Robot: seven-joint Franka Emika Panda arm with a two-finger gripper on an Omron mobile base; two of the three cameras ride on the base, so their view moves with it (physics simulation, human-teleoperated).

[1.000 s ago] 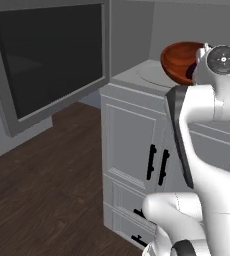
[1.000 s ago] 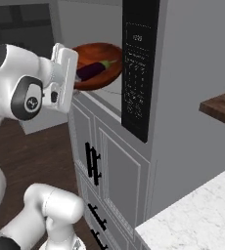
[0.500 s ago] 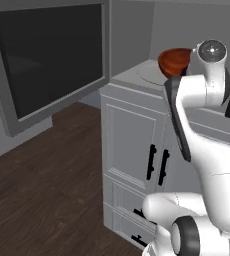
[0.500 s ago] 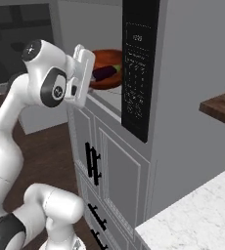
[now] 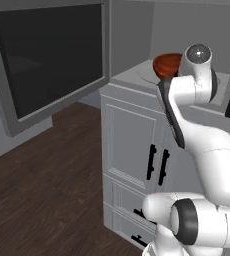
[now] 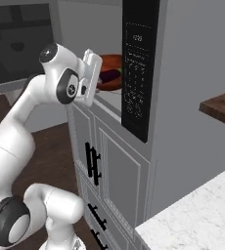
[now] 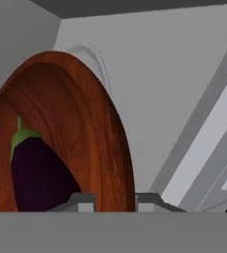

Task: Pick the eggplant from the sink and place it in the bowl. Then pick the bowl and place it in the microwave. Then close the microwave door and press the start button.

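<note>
The reddish-brown wooden bowl (image 7: 81,123) hangs tilted at the mouth of the microwave (image 6: 115,100), with my gripper (image 7: 115,201) shut on its rim. The dark purple eggplant (image 7: 39,175) with its green cap lies inside the bowl. From the right base, the bowl (image 6: 112,62) and eggplant (image 6: 110,75) sit just past my gripper (image 6: 100,76). From the left base, the bowl (image 5: 166,65) pokes out behind my wrist above the glass turntable (image 5: 146,73). The microwave door (image 5: 52,57) stands swung wide open to the left. The sink is out of view.
The black control panel (image 6: 139,68) runs down the microwave's right side. White cabinet doors with dark handles (image 5: 154,162) sit below the microwave. Dark wood floor (image 5: 42,190) lies to the left. A marble counter corner (image 6: 202,215) is at the lower right.
The arm has stretched forward and carried the bowl with the eggplant further into the microwave opening. The grip on the rim has stayed the same.
</note>
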